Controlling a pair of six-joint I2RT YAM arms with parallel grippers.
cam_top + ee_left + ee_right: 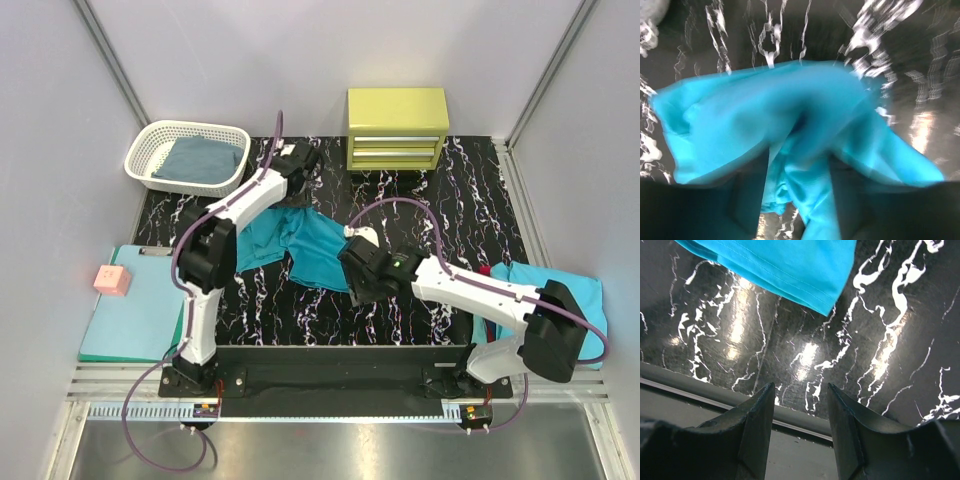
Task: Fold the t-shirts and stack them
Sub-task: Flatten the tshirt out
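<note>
Inspecting the top view, we find the teal shirt point(310, 250) lying crumpled and unfolded near the middle of the mat point(430, 200), one part spread towards the left arm and another bunched towards the right.

Left gripper point(297, 195): it hangs over the far edge of the teal shirt. In the left wrist view point(797, 162) its two fingers stand apart, and teal shirt point(790, 110) fills the gap and the ground beyond. That view is blurred, so we cannot tell whether the cloth touches the pads. We record no clamp on it.

Right gripper point(355, 280): it sits just beside the near right edge of the teal shirt. In the right wrist view point(800, 410) its fingers are spread with nothing between them. They are over bare mat point(865, 340), and a hemmed corner of the teal shirt point(785, 265) lies apart from them.

Other items:
- A turquoise shirt point(592, 290) lies at the right edge of the table, partly under the right arm, with a red cloth point(483, 270) beside it.
- A white basket point(150, 150) at far left holds a grey-blue cloth point(200, 160).
- Yellow-green drawers point(397, 128) stand at the far edge.
- A mint clipboard point(130, 320) lies at near left, with a pink block point(112, 280) on it.
</note>
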